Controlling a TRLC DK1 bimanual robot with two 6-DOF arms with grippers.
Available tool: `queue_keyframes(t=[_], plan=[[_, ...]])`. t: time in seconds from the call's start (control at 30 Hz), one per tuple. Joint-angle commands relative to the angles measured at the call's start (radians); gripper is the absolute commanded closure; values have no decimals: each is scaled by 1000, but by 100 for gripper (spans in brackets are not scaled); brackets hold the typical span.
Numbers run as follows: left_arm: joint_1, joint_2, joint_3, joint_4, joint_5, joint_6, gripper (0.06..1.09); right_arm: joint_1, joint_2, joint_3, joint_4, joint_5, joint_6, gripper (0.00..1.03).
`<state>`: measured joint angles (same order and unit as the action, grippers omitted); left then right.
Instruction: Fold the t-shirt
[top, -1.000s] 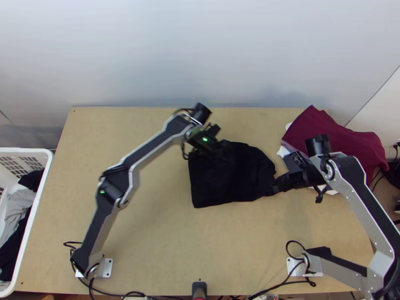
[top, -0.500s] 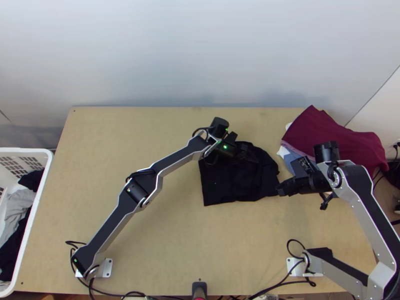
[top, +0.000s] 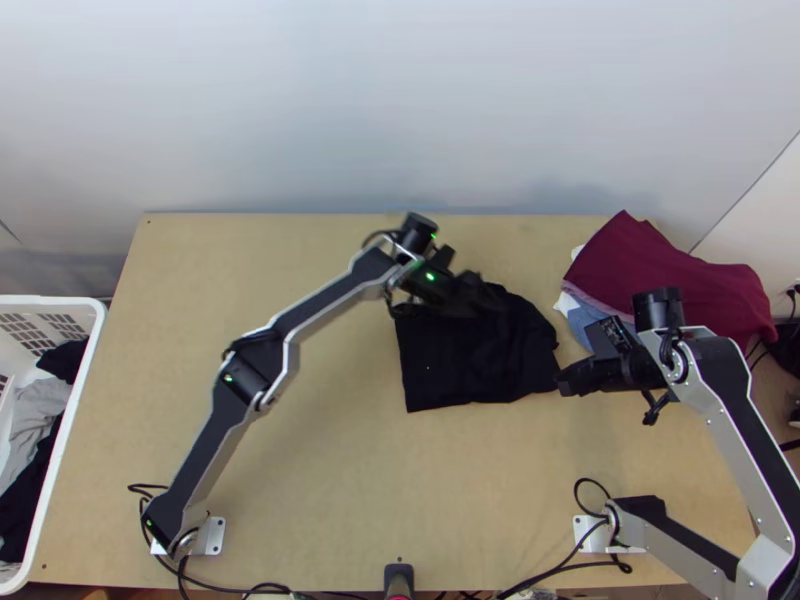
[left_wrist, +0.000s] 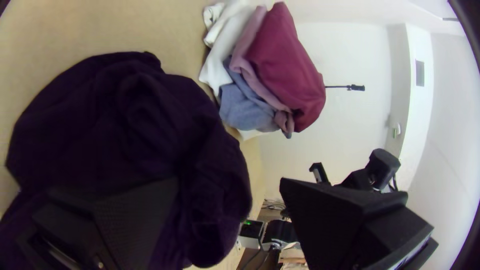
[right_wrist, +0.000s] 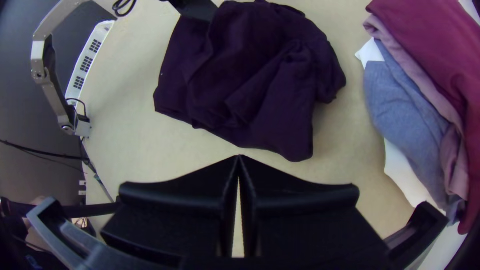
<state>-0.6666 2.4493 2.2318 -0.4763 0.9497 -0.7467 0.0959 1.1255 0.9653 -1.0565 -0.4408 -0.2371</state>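
The dark T-shirt (top: 455, 365) lies on the desk (top: 300, 490), just to the left of the clothes pile (top: 665, 270) and apart from it. It is compact and rumpled: creases and a bunched part show on top, while the side farthest from the pile runs fairly straight to a near corner. The number of layers cannot be told. The left gripper (left_wrist: 228, 182) is released, its fingers wide apart at the far part of the shirt, left of the pile; whether it touches cloth is unclear. The right gripper (right_wrist: 239, 157) is clenched on nothing, at the near left of the pile, beside the shirt's nearer end.

The step in hand appears to be tidying a partly folded shirt. To do it well, the left gripper should slip one finger beneath the loose outer edge, close on the intended layers only, then draw them level and low so that the bunched part opens out. The right gripper could press the opposite end lightly as an anchor. Too deep a pinch would probably drag the whole bundle towards the pile or undo the straight side.
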Motion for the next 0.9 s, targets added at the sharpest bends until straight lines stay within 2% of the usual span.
queue_keyframes(t=[0.0, 0.03, 0.17, 0.23, 0.3, 0.33, 0.47, 0.67, 0.87], plan=[[79, -153, -17, -186, 14, 116, 9, 4, -6, -2, 10, 1, -8, 100], [87, -171, -20, -252, 4, 182, 9, 4, -1, 0, 16, -1, -7, 100], [65, -245, -116, -558, -166, 558, 11, 45, 30, 35, 61, -1, 9, 100], [45, -286, -202, -576, -229, 627, 19, 64, 65, 69, 81, -1, 12, 100], [21, -323, -274, -547, -293, 644, 23, 84, 105, 105, 110, -1, 16, 100], [7, -334, -302, -525, -313, 644, 31, 97, 129, 125, 122, -1, 24, 100], [-33, -329, -386, -424, -348, 593, 49, 174, 223, 199, 142, -1, 36, 100], [-85, -300, -466, -331, -457, 573, 49, 274, 339, 228, 188, -4, 38, 100], [-82, -273, -509, -282, -526, 572, 49, 263, 459, 248, 270, -10, 41, 100]])
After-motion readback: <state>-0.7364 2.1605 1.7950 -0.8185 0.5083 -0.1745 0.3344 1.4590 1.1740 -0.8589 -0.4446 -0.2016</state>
